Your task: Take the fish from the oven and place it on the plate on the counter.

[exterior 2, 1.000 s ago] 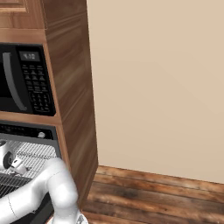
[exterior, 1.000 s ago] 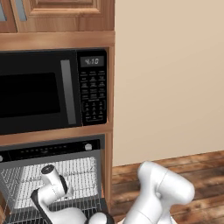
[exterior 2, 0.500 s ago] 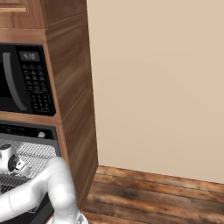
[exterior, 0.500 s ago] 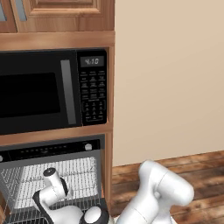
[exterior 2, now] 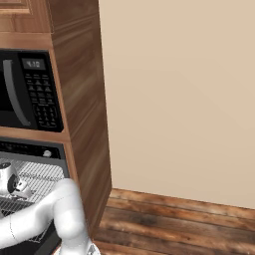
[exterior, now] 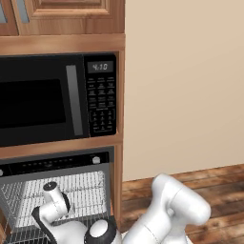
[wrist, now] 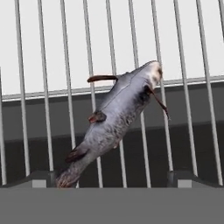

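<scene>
The fish, slender and grey with dark fins, lies slantwise on the wire rack inside the oven, its head up and to the right in the hand view. My gripper hangs just above it, open, one fingertip on each side of the tail end, with nothing between them touching. In the base views my white hand reaches down into the open oven cavity over the rack. The plate and the counter are out of view.
A black microwave with a keypad sits in the wooden cabinet right above the oven. The cabinet's side wall borders a beige wall, with wooden floor to the right.
My hand has sunk a little and drifted left over the rack. A white arm joint with a black ring has risen a little further at the bottom of the left base view. The jaws stayed wide.
</scene>
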